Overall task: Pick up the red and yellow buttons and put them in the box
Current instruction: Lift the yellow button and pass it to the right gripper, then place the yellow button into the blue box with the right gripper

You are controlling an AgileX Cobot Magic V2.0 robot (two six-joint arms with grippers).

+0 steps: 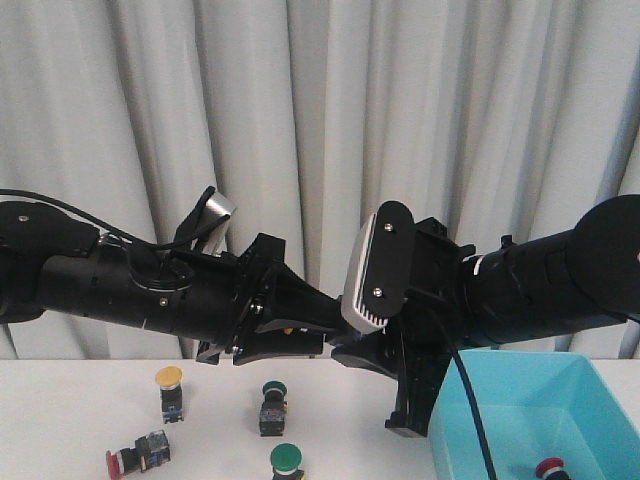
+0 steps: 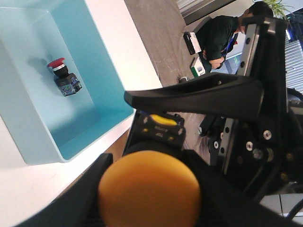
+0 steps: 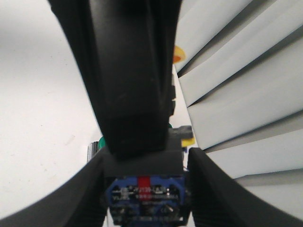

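Inside | box point(image 1: 520, 400) | one red button point(image 1: 551, 468) | buttons point(image 1: 170, 390) on table point(image 1: 60, 420)

1 red button point(image 1: 551, 467) lying in turquoise box point(image 1: 520, 395); yellow-capped button point(image 1: 170, 391) upright on table.

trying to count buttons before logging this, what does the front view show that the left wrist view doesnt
Only the front view shows the buttons on the table: a yellow-capped one, a red one lying on its side, and two green-capped ones. Only the left wrist view shows the yellow button held close in the left gripper, its cap filling the foreground. Both show the turquoise box with one red button inside.
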